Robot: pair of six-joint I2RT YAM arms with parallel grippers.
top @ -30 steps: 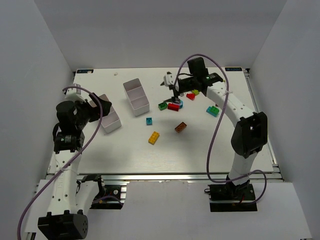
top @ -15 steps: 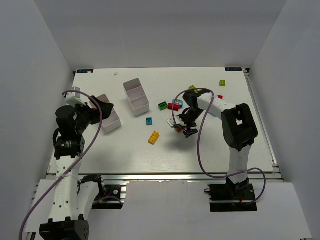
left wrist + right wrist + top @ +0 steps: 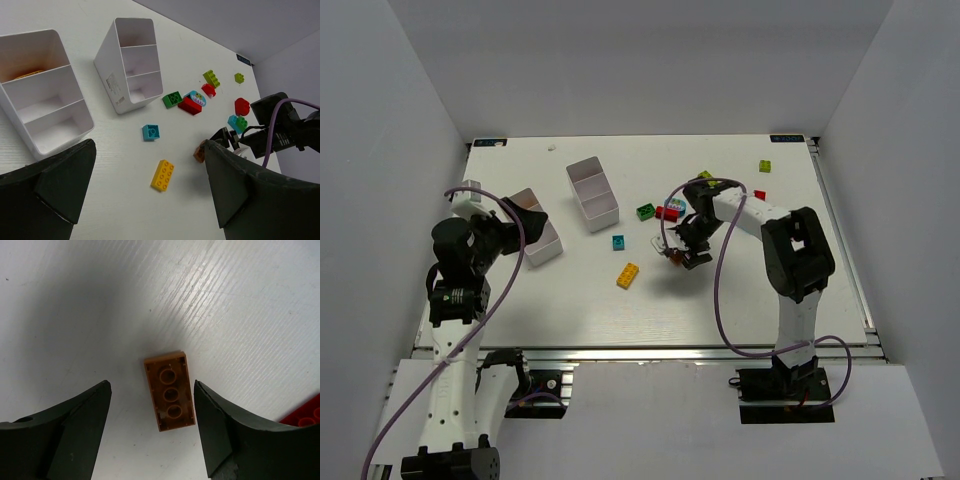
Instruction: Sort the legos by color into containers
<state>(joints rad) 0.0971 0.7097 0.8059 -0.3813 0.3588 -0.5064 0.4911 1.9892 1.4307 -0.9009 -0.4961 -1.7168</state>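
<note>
A brown lego (image 3: 169, 390) lies upside down on the table between the open fingers of my right gripper (image 3: 151, 387), which touch neither side of it. In the top view the right gripper (image 3: 682, 252) hangs low over this brick. A yellow lego (image 3: 627, 275), a teal one (image 3: 618, 242), a green one (image 3: 646, 211), a red one (image 3: 667, 212) and the round multicoloured piece (image 3: 677, 204) lie nearby. Two white bins (image 3: 592, 193) (image 3: 542, 240) stand at the left. My left gripper (image 3: 525, 213) is open and empty above the left bin.
Lime legos (image 3: 705, 175) (image 3: 764, 166) and a red one (image 3: 759, 195) lie at the far right. The left wrist view shows something orange (image 3: 25, 75) in the left bin's far compartment, and teal and green bricks (image 3: 237, 122) beside the right arm.
My right arm has swung from the far bricks down to the brown brick and now straddles it. The left arm has shifted slightly.
</note>
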